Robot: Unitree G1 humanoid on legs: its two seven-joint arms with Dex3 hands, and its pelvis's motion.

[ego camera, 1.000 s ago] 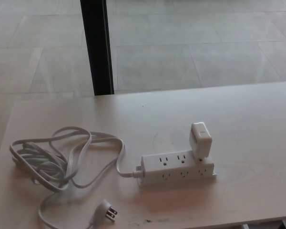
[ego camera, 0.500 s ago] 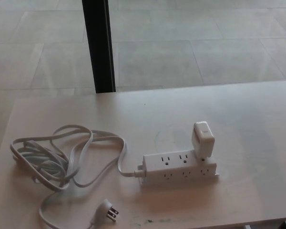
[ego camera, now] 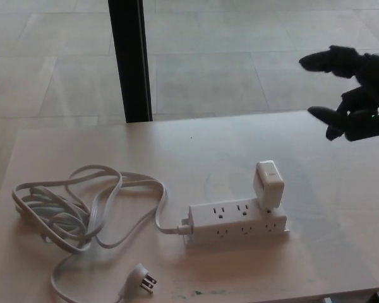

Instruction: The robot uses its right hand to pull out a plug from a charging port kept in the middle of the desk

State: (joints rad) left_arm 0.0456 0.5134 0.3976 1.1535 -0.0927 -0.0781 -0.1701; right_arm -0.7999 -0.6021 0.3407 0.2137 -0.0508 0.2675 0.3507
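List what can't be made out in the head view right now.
- Right hand: cut off by the picture's right edge; only spread fingers show, no wrist or arm.
- Left hand: not in view.
- Charger plug: its prongs are hidden inside the power strip.
- Desk: near edge and right side run out of frame.
- Cord: loops overlap, routing unclear.

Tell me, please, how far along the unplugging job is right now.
Nothing is done yet: the white charger plug sits in the power strip. The right hand is open in the air, up and to the right of it, holding nothing. Reaching, gripping and pulling remain.
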